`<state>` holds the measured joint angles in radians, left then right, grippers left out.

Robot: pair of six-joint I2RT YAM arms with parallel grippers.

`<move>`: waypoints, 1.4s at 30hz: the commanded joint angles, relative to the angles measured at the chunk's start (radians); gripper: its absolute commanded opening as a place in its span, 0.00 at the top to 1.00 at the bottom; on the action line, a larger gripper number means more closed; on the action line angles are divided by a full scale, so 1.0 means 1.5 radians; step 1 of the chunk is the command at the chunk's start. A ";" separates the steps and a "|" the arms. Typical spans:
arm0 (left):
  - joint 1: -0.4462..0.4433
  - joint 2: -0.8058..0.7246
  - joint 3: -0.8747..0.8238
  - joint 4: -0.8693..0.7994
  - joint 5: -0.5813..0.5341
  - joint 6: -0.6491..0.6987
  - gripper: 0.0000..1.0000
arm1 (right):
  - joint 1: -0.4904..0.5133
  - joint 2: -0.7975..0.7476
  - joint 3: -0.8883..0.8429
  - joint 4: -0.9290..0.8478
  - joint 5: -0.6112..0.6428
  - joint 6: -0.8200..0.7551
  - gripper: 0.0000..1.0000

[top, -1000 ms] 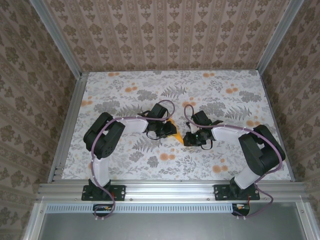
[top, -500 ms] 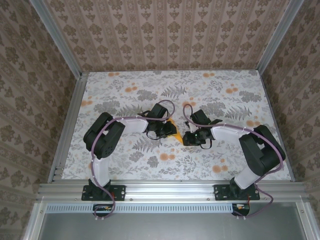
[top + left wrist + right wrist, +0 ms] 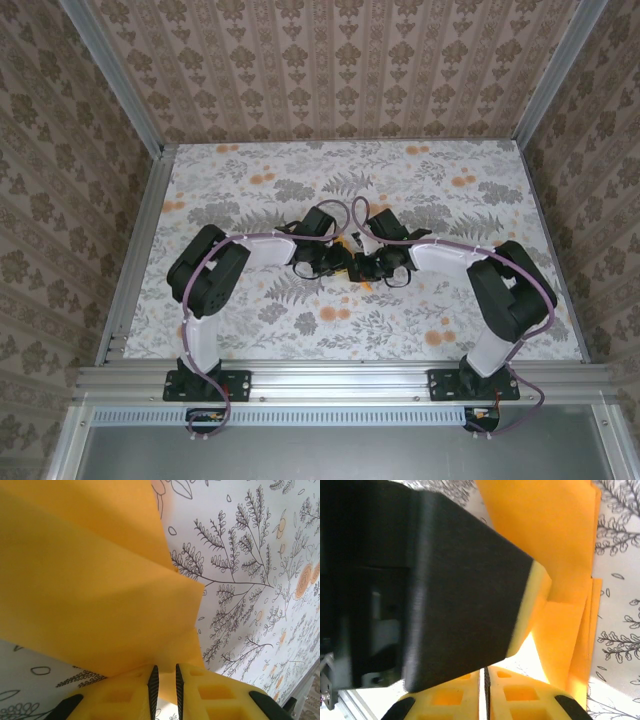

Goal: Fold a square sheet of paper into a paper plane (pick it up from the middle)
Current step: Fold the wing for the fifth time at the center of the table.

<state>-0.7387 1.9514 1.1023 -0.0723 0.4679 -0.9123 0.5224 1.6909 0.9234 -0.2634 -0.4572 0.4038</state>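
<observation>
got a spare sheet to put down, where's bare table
free: far strip of table along the back wall, and the near patch between the arm bases. crowded: centre, where left gripper and right gripper meet at the folded paper.

The top external camera sits high above and behind the arm bases, which lie at 6 o'clock. It looks down toward the back wall (image 3: 340, 70) at 12 o'clock and takes in the whole table (image 3: 450, 200). Each wrist camera looks out from very near, past its own gripper at 6 o'clock of its frame: the left gripper (image 3: 164, 675) and the right gripper (image 3: 484, 677). Both wrist views share the folded orange-yellow paper (image 3: 75, 590) and the printed tabletop at the table's centre.
</observation>
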 commanded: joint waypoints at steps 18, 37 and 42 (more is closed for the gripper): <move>0.011 0.042 -0.006 -0.074 -0.052 0.006 0.79 | -0.018 0.027 -0.046 -0.016 0.046 0.017 0.89; 0.014 0.049 -0.003 -0.091 -0.062 0.007 0.78 | -0.065 0.004 -0.113 0.032 -0.028 0.040 0.89; 0.013 0.052 0.001 -0.099 -0.065 0.009 0.78 | -0.069 -0.005 -0.130 0.022 -0.027 0.041 0.89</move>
<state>-0.7380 1.9610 1.1202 -0.0998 0.4683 -0.9123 0.4297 1.6947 0.7712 -0.1322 -0.5243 0.4492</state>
